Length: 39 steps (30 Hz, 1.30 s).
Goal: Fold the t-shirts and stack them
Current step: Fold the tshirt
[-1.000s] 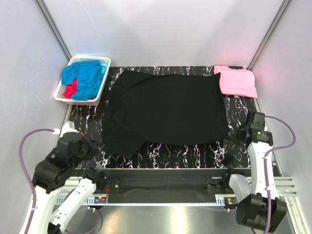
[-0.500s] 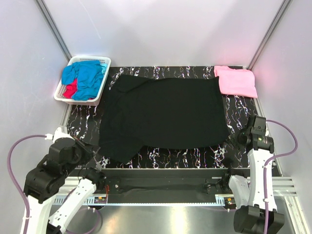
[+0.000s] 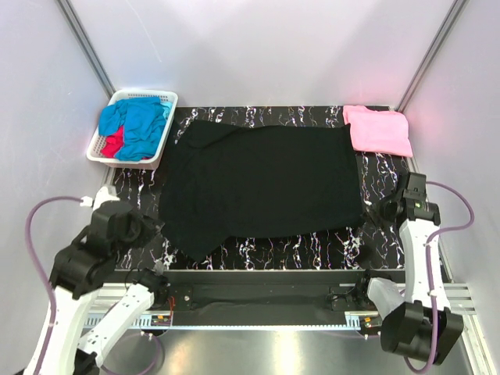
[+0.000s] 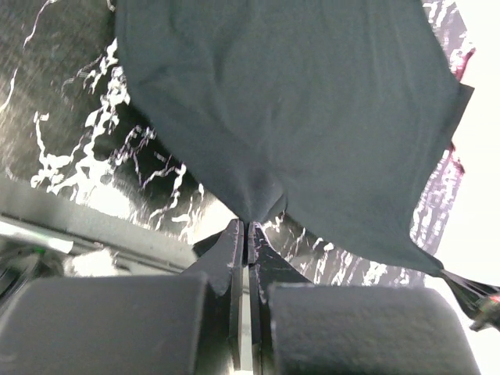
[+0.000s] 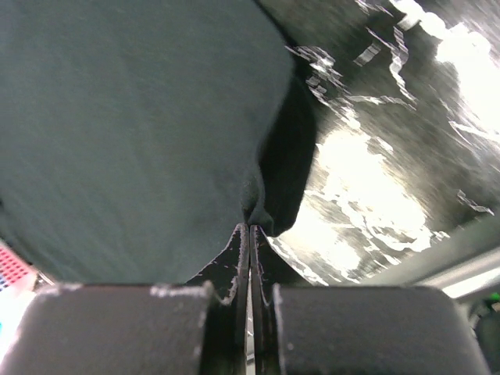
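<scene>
Two closed pairs, left fingers (image 4: 246, 234) and right fingers (image 5: 250, 234), pinch the black shirt (image 3: 266, 180) at its near edge. Likely spreading it flat; next, release it ahead of the fingers, then fold.

basket (image 3: 145, 93) far left, spread t-shirt (image 3: 262, 183) centre

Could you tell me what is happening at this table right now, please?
Two arms hold a large black cloth t-shirt spread on the black marbled table. The left end effector and the right end effector are each shut on its near edge. A pink cloth t-shirt lies folded at the far right corner. A bright blue cloth t-shirt and a red cloth t-shirt sit in the white slotted plastic basket at far left.
</scene>
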Each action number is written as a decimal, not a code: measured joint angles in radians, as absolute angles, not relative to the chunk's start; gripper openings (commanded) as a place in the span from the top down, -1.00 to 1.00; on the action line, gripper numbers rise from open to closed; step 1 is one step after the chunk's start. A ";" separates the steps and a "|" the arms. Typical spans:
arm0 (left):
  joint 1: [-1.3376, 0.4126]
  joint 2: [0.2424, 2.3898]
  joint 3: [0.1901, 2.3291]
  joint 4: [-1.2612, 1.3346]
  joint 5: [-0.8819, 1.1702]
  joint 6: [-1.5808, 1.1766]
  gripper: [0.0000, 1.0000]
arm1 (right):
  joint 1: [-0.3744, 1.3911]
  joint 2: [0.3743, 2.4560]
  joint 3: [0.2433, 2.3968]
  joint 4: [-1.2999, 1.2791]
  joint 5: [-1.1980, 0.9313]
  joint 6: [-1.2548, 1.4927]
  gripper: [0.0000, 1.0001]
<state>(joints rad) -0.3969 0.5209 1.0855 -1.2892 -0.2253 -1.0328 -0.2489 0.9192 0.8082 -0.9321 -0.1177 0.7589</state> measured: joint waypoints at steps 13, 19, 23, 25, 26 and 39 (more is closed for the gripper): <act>-0.397 0.850 1.105 -1.077 -0.271 -0.965 1.00 | -0.249 1.120 0.969 -0.778 -0.201 0.701 1.00; -0.397 0.998 1.183 -1.023 -0.327 -0.950 1.00 | -0.249 1.214 0.991 -0.715 -0.225 0.689 1.00; -0.397 1.051 1.214 -1.005 -0.369 -0.950 1.00 | -0.249 1.278 0.994 -0.667 -0.242 0.685 1.00; -0.396 1.064 1.221 -0.998 -0.388 -0.951 1.00 | -0.249 1.310 0.994 -0.646 -0.252 0.684 1.00; -0.395 1.068 1.225 -0.999 -0.396 -0.952 1.00 | -0.249 1.325 0.994 -0.635 -0.257 0.681 1.00; -0.389 1.079 1.323 -0.985 -0.517 -0.946 1.00 | -0.249 1.447 1.044 -0.513 -0.319 0.643 1.00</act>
<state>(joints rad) -0.3885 1.0790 1.3231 -0.9852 -0.5175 -0.9459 -0.2485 1.4467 1.0443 -0.5133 -0.3195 0.6434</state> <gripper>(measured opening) 0.020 0.010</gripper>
